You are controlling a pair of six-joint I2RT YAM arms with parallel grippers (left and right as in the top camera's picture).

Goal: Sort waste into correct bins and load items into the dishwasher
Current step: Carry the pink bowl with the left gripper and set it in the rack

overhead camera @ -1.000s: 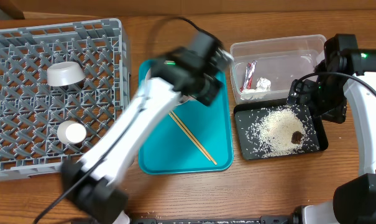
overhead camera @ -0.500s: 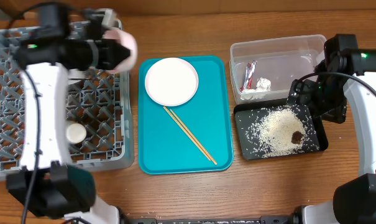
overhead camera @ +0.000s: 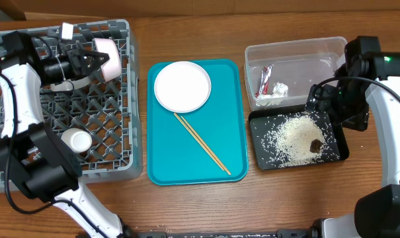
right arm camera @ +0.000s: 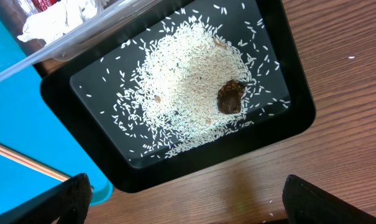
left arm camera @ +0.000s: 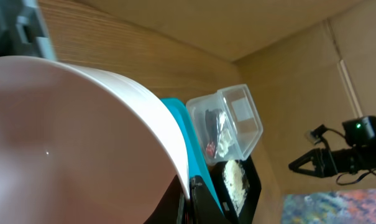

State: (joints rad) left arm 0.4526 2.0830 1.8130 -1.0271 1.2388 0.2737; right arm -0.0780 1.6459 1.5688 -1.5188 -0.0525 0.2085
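Two grippers: left gripper [overhead camera: 92, 61] clamps pinkish bowl [overhead camera: 108, 49] over rack [overhead camera: 107, 132]; right gripper [right arm camera: 184, 186] gapes empty above black tray [right arm camera: 302, 115].

L tool [overhead camera: 92, 61] holds pink bowl [overhead camera: 107, 49] over grey rack [overhead camera: 110, 122].

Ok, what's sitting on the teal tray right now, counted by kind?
White plate: 1
Wooden chopsticks: 2
Total: 3 items on the teal tray
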